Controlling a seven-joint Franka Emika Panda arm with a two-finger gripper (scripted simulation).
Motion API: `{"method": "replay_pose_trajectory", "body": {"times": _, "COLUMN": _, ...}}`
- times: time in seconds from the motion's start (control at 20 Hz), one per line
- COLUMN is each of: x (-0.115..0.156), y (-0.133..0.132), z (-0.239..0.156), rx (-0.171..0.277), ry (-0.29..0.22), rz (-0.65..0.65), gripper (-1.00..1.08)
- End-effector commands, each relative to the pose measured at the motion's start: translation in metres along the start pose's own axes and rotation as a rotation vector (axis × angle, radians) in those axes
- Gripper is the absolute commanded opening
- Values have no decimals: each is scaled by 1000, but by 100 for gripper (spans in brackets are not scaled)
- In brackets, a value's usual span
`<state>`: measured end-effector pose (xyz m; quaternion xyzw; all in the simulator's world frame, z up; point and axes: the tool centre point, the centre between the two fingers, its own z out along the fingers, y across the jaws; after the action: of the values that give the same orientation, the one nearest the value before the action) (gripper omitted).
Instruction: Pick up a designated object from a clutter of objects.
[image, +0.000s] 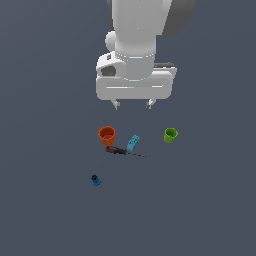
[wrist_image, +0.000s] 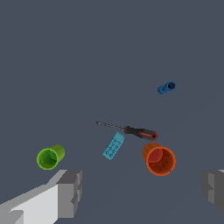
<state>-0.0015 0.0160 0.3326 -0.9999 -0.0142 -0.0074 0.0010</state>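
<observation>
The designated object, a tiny dark-blue bolt-like peg (image: 95, 180) (wrist_image: 166, 88), lies alone on the floor, apart from the other clutter. An orange cup (image: 107, 134) (wrist_image: 159, 159), a light cyan studded toy brick, a black-and-red screwdriver (image: 122, 151) (wrist_image: 131, 130) and a green cup (image: 170, 135) (wrist_image: 50, 157) sit grouped together. My gripper (image: 133, 104) (wrist_image: 140, 190) hangs open and empty high above the cluster, its fingers (wrist_image: 70, 192) spread wide.
The floor is a flat dark grey surface (image: 45, 210). The white arm body (image: 135, 60) fills the upper middle of the exterior view.
</observation>
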Motion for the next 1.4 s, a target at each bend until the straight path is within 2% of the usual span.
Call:
{"method": "replay_pose_trajectory", "body": {"times": 0.0, "x": 0, "y": 0, "z": 0, "rx": 0, "ry": 0, "rz": 0, "gripper": 100}}
{"method": "replay_pose_trajectory", "body": {"times": 0.45, "x": 6, "y": 17, "z": -10, "rx": -30, "ry": 21, "rz": 30, "gripper": 100}}
{"method": "replay_pose_trajectory", "body": {"times": 0.8, "x": 9, "y": 19, "z": -6, "rx": -27, "ry": 20, "rz": 34, "gripper": 100}}
{"method": "replay_pose_trajectory", "body": {"times": 1.35, "x": 45, "y": 43, "z": 33, "rx": -10, "ry": 13, "rz": 97, "gripper": 100}}
